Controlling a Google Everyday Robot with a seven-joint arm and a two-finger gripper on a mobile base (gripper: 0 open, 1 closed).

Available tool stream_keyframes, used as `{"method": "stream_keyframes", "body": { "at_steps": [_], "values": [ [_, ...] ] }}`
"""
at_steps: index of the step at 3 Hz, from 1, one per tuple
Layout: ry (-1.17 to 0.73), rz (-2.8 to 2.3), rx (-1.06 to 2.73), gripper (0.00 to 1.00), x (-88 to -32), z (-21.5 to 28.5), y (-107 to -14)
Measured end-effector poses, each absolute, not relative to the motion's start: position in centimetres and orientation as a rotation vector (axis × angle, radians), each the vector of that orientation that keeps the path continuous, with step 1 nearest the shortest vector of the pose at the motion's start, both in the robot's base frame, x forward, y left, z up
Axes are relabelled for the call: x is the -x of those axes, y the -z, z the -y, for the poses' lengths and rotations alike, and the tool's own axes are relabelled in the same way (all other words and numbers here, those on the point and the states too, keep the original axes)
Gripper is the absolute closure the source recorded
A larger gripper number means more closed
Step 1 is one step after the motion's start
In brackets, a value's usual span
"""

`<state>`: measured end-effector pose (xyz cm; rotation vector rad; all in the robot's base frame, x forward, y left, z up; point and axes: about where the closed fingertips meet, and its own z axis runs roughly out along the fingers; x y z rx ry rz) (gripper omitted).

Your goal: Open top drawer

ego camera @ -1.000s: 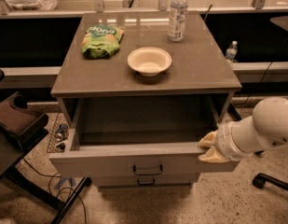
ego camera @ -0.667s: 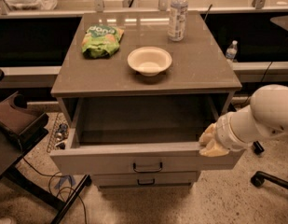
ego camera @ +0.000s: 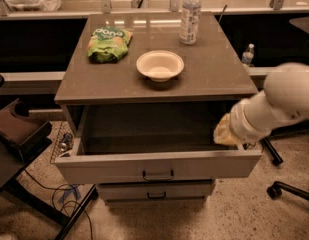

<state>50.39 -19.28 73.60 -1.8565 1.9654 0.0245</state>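
The top drawer [ego camera: 159,166] of the grey cabinet stands pulled far out, its wide front panel carrying a small black bar handle [ego camera: 158,175]. Its inside looks dark and bare. My gripper [ego camera: 225,132] is near the drawer's right front corner, just above the right side wall, at the end of my white arm [ego camera: 279,104] that comes in from the right. A smaller drawer [ego camera: 155,190] sits shut below it.
On the cabinet top [ego camera: 214,69] stand a white bowl [ego camera: 160,65], a green snack bag [ego camera: 109,43] and a water bottle [ego camera: 190,15]. A dark chair [ego camera: 16,129] and cables are at the left. A chair base [ego camera: 281,186] is at the right.
My arm and gripper have lifted up and back a little, still near the drawer's front right corner. The drawer stays pulled out.
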Motion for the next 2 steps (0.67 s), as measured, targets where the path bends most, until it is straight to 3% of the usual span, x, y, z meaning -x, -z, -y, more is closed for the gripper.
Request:
{"method": "stream_keyframes", "body": {
  "at_steps": [2],
  "values": [
    [0.137, -1.969, 1.974, 1.0, -55.1, 18.3, -80.4]
  ]
}}
